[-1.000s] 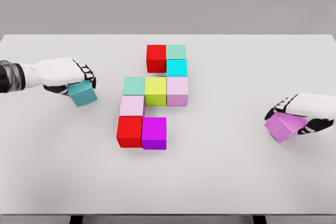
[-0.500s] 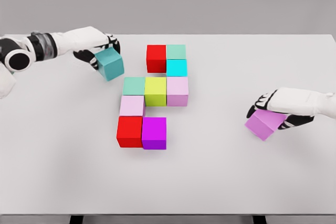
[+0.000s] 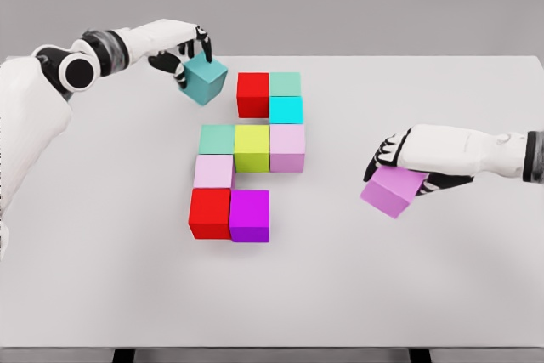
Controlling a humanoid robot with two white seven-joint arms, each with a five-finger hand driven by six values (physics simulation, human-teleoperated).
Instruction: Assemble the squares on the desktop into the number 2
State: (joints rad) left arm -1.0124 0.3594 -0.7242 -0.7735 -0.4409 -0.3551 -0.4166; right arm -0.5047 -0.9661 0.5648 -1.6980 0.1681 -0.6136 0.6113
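My left hand (image 3: 183,53) is curled round a teal cube (image 3: 205,81), held tilted just left of the top red cube (image 3: 252,94) at the far end of the white table (image 3: 102,278). My right hand (image 3: 416,159) grips a violet cube (image 3: 391,190), also tilted, well apart to the right of the cluster. Cluster on table: top red cube touching a mint cube (image 3: 285,83), cyan cube (image 3: 286,110) under that; middle row green cube (image 3: 217,138), yellow cube (image 3: 252,147), pale pink cube (image 3: 287,147); then a light pink cube (image 3: 212,172) below the green one; bottom row red cube (image 3: 209,212) and magenta cube (image 3: 249,215) side by side.
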